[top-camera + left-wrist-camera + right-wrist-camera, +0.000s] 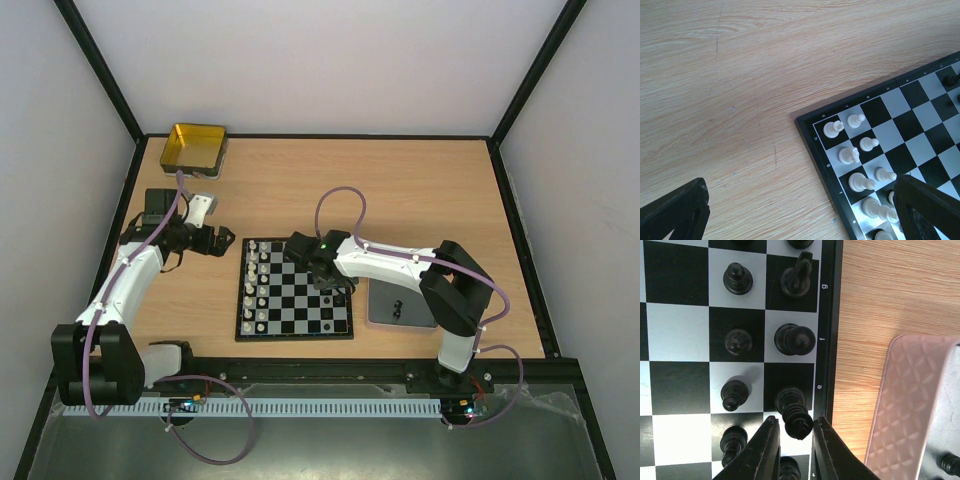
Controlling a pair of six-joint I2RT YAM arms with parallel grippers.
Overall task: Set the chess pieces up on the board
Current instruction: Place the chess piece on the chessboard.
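Left pincer (800, 182) wide apart, right pincer (795, 421) jaws close together.

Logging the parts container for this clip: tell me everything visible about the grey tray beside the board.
The grey tray is a shallow, round-cornered rectangle lying flat on the table, right of the board with bare wood between. Its rim has a diamond-quilted texture. A few black chess pieces lie inside. Nothing grips it.
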